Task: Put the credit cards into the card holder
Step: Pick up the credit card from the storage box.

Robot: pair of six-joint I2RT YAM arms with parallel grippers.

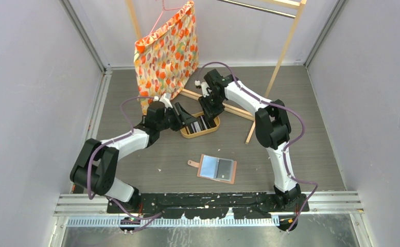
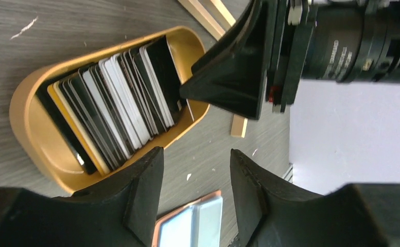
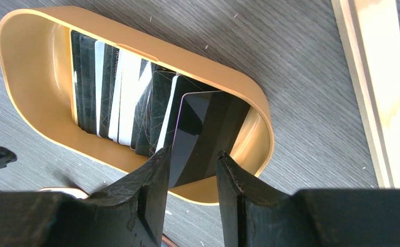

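the credit cards (image 3: 120, 98) stand on edge in a tight row inside an oval tray (image 3: 33, 31) on the table (image 1: 311, 134), black, grey and white faces packed together. one black card (image 3: 197, 134) at the end of the row leans apart from the others, between the fingers of the right gripper (image 3: 190, 175). its left edge lies against one finger, but i cannot tell whether the fingers truly pinch it. the card holder (image 1: 217, 168) lies unfolded and flat on the table, nearer the arm bases and apart from the tray, its blue and dark pockets facing up. the left gripper (image 2: 195, 190) hangs beside the tray, fingers spread with the card holder in view on the table below, between them. behind the tray a flowered bag (image 1: 167, 51) hangs from a wooden rack (image 1: 285, 46).
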